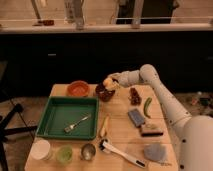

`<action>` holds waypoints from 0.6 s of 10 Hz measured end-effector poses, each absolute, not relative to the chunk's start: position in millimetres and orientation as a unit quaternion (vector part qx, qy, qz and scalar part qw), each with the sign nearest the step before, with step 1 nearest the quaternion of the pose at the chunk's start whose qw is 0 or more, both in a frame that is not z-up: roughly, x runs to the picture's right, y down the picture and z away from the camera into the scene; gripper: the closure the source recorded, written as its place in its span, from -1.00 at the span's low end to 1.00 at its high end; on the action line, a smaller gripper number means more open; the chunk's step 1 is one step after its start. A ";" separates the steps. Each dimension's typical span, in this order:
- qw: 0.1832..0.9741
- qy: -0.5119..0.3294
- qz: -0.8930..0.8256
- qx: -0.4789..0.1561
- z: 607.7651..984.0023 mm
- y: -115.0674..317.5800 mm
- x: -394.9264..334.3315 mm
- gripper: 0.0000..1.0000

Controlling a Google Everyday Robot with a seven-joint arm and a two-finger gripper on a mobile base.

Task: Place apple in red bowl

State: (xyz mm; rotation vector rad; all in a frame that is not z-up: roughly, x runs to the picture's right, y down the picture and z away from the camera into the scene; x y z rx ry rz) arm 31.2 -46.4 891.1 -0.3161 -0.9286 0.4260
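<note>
Across the wooden table (117,135), the green tray (55,112) fills the near left side, with a fork (76,124) lying in it. Behind it sits the red bowl (78,89), and the dark bowl (102,95) is just beside that. Over the dark bowl hangs the gripper (111,82), pinching the apple (107,83). Wrong dish underneath! To do this well, I'd say: carry it across clear of the dark rim, centre over the red bowl, lower close, then release.

Claw (109,82) (holding apple (106,81)) above dark bowl (102,94); red bowl (78,89) seemingly unobstructed.
</note>
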 end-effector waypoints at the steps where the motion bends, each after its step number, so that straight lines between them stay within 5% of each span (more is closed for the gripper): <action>1: 0.856 -0.449 0.207 -0.151 894.7 -49.4 23.0 1.00; 6: 0.843 -0.472 0.194 -0.168 906.4 -56.6 -25.2 1.00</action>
